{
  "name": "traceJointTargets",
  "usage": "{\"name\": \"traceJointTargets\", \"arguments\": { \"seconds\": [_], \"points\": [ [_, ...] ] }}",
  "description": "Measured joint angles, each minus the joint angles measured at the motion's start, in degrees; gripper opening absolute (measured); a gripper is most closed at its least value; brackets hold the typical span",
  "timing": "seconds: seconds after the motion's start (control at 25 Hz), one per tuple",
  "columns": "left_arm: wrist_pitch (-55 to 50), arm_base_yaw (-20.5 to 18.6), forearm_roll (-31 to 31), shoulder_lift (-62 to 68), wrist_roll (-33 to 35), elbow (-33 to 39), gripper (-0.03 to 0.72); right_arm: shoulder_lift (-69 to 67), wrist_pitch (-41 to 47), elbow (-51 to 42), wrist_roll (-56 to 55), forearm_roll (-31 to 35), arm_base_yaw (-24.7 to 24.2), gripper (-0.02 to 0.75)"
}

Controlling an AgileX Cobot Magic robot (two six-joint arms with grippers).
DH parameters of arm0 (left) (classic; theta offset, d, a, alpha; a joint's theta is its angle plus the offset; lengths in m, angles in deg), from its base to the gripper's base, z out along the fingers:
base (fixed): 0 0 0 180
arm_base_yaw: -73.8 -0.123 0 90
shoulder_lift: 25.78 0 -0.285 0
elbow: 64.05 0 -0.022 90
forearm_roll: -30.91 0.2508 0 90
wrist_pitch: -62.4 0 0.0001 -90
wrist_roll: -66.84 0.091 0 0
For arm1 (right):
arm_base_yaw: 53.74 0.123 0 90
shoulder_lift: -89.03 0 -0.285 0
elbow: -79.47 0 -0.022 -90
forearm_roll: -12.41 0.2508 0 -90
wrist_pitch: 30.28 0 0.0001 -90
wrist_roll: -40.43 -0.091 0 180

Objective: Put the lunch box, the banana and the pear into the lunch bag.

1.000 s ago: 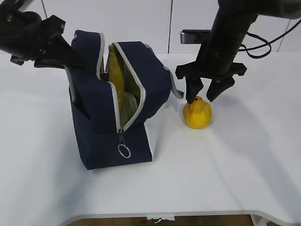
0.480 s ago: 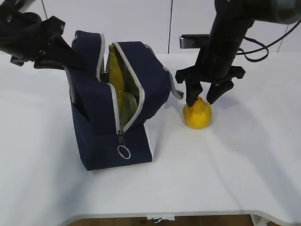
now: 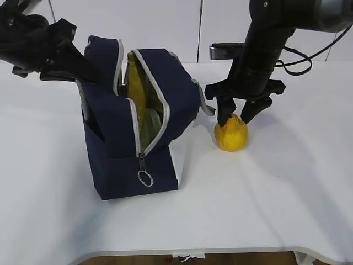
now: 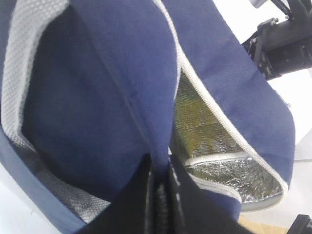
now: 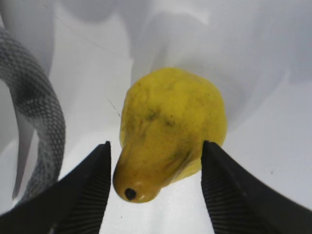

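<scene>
The navy lunch bag (image 3: 138,127) stands open on the white table (image 3: 276,187), its zipper parted. Something yellow, the banana (image 3: 138,88), and a pale green shape, perhaps the lunch box lid (image 3: 151,124), show inside. My left gripper (image 4: 160,195) is shut on the bag's navy top edge (image 4: 122,73) and holds it up. The yellow-orange pear (image 3: 231,132) stands on the table right of the bag. My right gripper (image 3: 236,117) is open, its fingers on either side of the pear's top (image 5: 170,131), not touching it.
A grey woven handle (image 5: 34,122) of the bag curves on the table just left of the pear. The bag's metal ring pull (image 3: 145,177) hangs at its front. The dark device (image 3: 226,48) at the back is the camera on my right arm.
My right gripper has come down a little and slightly left, so its open fingers now straddle the pear's top. The left gripper and the bag have not moved.
</scene>
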Motion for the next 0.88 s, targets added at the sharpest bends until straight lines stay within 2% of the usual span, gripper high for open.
{"name": "traceJointTargets", "arguments": {
  "seconds": [0.16,0.44,0.88],
  "points": [
    [0.0,0.0,0.0,0.0,0.0,0.0,0.004,-0.6,0.7,0.0,0.0,-0.1,0.0,0.421],
    [0.0,0.0,0.0,0.0,0.0,0.0,0.004,-0.7,1.6,0.1,0.0,-1.0,0.0,0.281],
    [0.0,0.0,0.9,0.0,0.0,0.0,0.004,-0.1,1.8,4.2,1.3,-3.0,-0.1,0.253]
  ]
}}
